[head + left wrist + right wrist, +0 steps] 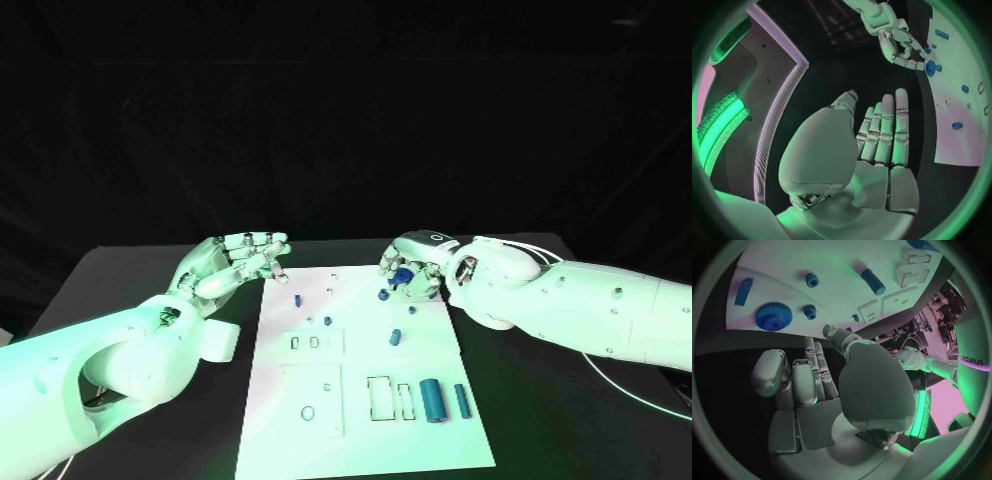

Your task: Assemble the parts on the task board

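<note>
**At the board's far edge: right hand by the gear**

At the far end of the white plastic task board (361, 440), two of the right hand's fingers (811, 365) are curled and the other two straighter, the thumb set apart, with nothing between them. Just beyond their tips the toothed blue plastic gear wheel (773, 316) lies flat on the board. I cannot tell whether a fingertip touches it. The right hand (418, 265) hovers over that corner, palm down.

The left hand (238, 260) is raised off the board's far left corner, fingers loosely apart and empty.

Further out on the board there are two short blue pegs (809, 312) near the gear. A thick blue cylinder (431, 400) and a slim blue bar (463, 400) lie side by side at the near end.

Handling judgement:
- The gear looks light, rigid and smooth-faced.
- The teeth give a better hold than the flat faces, so pinch it across the rim, thumb opposite a finger.
- Lying flat, it may skid on the board before it lifts.
- It must stay level to seat.
</note>
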Robot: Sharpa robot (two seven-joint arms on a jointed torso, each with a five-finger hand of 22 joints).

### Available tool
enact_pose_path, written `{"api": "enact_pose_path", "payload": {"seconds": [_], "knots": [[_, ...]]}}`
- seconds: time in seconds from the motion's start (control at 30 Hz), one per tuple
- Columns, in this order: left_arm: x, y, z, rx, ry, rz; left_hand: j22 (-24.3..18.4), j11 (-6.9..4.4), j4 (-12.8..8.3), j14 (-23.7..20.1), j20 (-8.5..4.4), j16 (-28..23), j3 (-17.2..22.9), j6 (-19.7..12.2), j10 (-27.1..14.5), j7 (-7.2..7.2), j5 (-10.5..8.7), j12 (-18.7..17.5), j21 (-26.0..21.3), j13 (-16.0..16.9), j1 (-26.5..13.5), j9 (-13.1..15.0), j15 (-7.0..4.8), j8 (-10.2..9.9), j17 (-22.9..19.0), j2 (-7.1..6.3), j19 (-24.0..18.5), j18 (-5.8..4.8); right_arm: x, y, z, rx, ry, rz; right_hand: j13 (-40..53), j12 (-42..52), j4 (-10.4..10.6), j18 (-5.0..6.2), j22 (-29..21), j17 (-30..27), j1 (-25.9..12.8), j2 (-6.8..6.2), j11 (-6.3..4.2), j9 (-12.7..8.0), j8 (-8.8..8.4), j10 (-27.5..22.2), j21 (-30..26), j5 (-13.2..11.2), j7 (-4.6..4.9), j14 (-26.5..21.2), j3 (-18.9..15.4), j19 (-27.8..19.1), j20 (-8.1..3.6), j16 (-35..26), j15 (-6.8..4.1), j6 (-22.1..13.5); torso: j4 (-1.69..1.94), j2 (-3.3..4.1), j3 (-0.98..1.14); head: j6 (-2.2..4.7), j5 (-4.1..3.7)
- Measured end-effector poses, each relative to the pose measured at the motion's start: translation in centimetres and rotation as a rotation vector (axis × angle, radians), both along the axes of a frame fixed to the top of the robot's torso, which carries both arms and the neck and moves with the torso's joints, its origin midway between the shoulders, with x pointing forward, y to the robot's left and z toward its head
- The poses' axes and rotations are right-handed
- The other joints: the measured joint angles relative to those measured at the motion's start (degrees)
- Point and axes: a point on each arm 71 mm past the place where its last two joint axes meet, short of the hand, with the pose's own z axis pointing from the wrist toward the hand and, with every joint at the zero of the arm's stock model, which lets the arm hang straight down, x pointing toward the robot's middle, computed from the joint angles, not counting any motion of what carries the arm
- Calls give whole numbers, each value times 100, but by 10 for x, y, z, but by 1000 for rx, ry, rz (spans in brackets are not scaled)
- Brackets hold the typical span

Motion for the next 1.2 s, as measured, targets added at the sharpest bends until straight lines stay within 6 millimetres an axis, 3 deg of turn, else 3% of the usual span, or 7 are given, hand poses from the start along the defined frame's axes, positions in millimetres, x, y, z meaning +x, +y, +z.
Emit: {"api": "enact_pose_path", "payload": {"seconds": [0.53, 0.6, 0.67, 1.2], "knots": [[0, 2, 5, 8, -9, -7, 87, 0, 0, -66, 17, 34, 0, 0, -41, 0, 0, 0, 96, -1, -23, 12, 14, 0, 7, -22, -58, 0, 1, 4, -10, -96, -8, -19, 29, 0, 57, 1, 365, 149, 22, -21, -21, 53, -16, -121, 271, 0, -5, -1, -255, 29, 29, 151, 1, -74, 98, 74, -20, -24, -38], [0, 2, 5, 9, -10, -7, 101, 20, 0, -81, 16, 34, -1, 0, -61, 0, 0, 0, 132, -1, -23, 11, 29, 0, 7, -22, -100, 0, 1, 3, -11, -102, -10, -23, 36, 0, 80, -7, 432, 165, 48, 5, -21, 59, -16, -121, 322, 0, -5, -1, -279, 64, 38, 185, 1, -74, 102, 79, -21, -24, -39], [0, 3, 5, 9, -9, -6, 116, 20, 0, -87, 17, 60, -1, 0, -61, 0, 0, 0, 140, -1, -22, 16, 34, 0, 7, -22, -99, 0, 2, 3, -11, -107, -12, -28, 45, 0, 80, -89, 552, 182, 53, 10, -21, 65, -16, -121, 421, 0, -5, -1, -279, 110, 31, 206, 1, -74, 105, 85, -23, -21, -39], [1, 4, 5, 14, -4, -6, 179, 40, 0, -87, 17, 87, -1, -22, -81, 21, 0, 0, 245, -1, -22, 19, 34, 0, 13, -22, -98, 0, 5, 4, -20, -135, -1, -47, 94, 0, 146, -89, 802, 212, 143, 100, -33, 132, -6, -87, 586, 0, -44, -1, -246, 132, 49, 283, 1, -35, 136, 99, -24, -59, -40]]}}
